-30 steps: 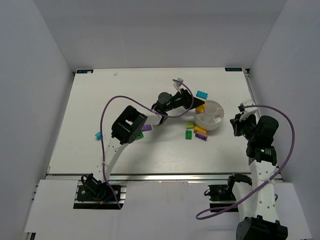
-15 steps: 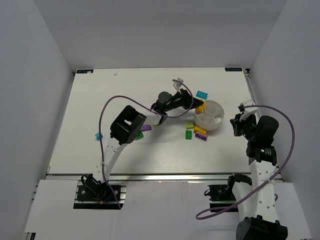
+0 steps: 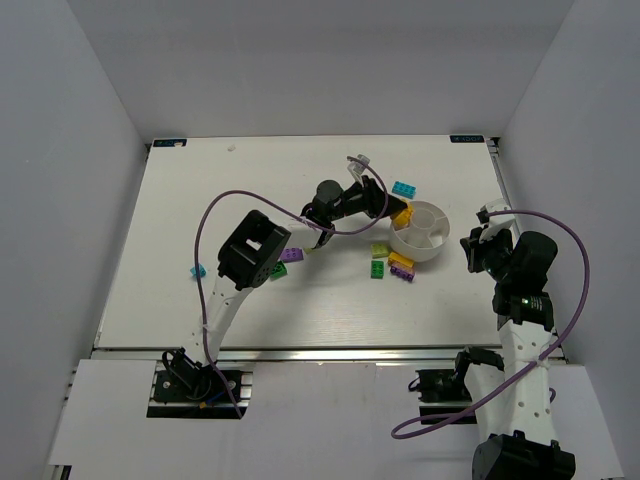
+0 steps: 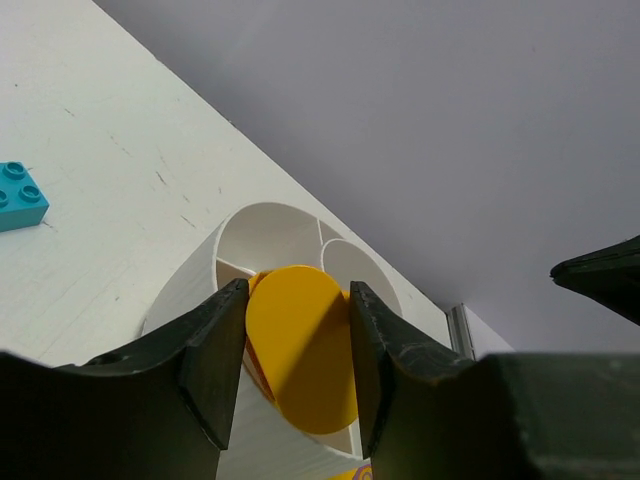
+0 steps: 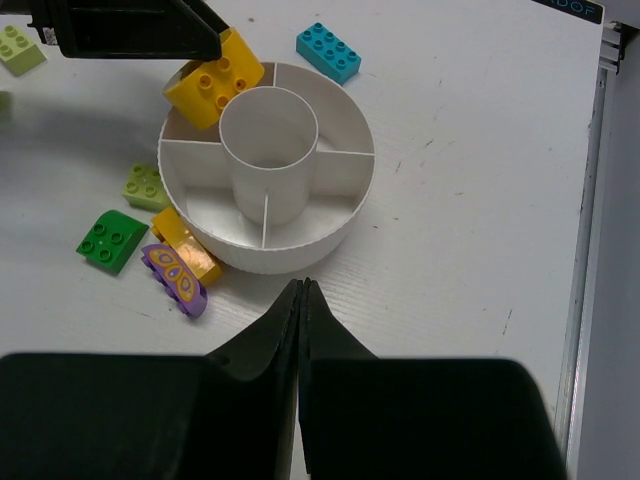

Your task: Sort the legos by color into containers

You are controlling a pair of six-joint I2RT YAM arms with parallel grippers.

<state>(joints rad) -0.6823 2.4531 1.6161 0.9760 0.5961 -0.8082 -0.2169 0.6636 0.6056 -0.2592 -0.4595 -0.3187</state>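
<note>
Clamps yellow brick [image 4: 300,360] in left gripper [image 4: 297,300]; both fingers [image 4: 215,345] pressed flat on its sides. Holds it tilted, studs up, over the rim of the bowl [image 5: 300,262], above the wedge closest to that gripper and right beside the centre tube. Cannot tell whether it touches rim or tube.

Has right gripper [image 5: 303,292] pressed fully together, across the bowl from the left one, tip near the bowl wall but apart from it.

On worktop [image 3: 200,190]:
- Cyan brick [image 5: 328,51] just beside left gripper, on the side away from the bases, close to the bowl but apart.
- Left of right gripper, hard against the bowl wall: second yellow brick [image 5: 185,245], with purple brick [image 5: 175,278] touching it.
- Green brick [image 5: 110,240] and lime brick [image 5: 147,186] just past those, lime one close to the wall.
- Well behind left gripper, next to its arm: second purple brick [image 3: 292,255].
- Further back, by the elbow: second cyan brick [image 3: 198,270].
</note>
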